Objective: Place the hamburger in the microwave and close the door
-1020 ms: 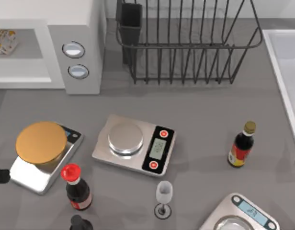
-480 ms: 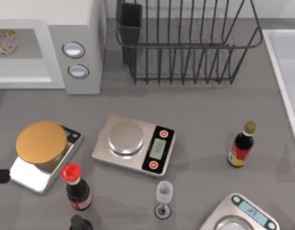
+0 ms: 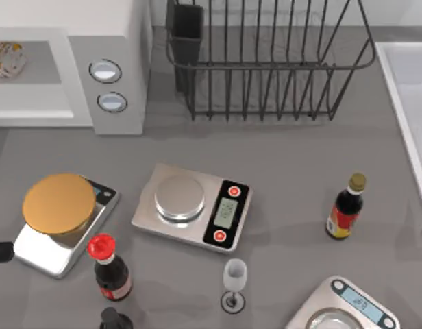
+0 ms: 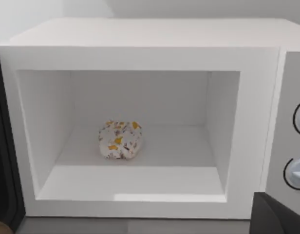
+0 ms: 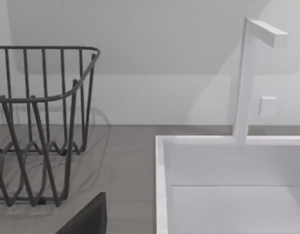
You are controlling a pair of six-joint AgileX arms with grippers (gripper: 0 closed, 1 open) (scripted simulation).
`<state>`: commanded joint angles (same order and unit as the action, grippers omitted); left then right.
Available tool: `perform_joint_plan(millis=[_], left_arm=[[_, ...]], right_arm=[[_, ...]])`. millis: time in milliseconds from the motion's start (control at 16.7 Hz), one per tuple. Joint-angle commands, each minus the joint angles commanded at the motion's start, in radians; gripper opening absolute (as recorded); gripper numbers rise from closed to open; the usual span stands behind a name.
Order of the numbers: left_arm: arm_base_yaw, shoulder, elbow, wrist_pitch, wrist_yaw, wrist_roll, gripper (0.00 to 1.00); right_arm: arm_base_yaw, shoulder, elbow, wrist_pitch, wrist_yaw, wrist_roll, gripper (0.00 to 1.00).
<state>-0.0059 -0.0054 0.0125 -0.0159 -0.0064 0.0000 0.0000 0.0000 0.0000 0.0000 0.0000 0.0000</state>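
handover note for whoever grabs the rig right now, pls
Left pincer: facing the open microwave from the front; finger state not readable.
Right pincer: parked near the wire rack and sink; finger state not readable.
Hamburger: sitting on the cavity floor, free of any pincer.
Door: open, dark edge beside the cavity.
Done: hamburger placed inside.
Left: swing the door shut.

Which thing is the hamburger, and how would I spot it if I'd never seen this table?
Find the big white microwave at the far left of the table, with two round knobs on its side. Look into its open cavity: the hamburger lies alone on the floor there. It is a small pale cream bun with yellow-orange specks, unlike the larger flat golden-orange disc out on a scale.
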Motion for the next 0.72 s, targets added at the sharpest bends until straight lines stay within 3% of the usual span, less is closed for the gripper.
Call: perform_joint_plan(millis=[720], left_arm=[[-0.055,-0.054,0.11,-0.166,-0.054,-0.001,0.0]], right_arm=[[0.0,0.0,0.0,0.0,0.0,0.0,1.0]])
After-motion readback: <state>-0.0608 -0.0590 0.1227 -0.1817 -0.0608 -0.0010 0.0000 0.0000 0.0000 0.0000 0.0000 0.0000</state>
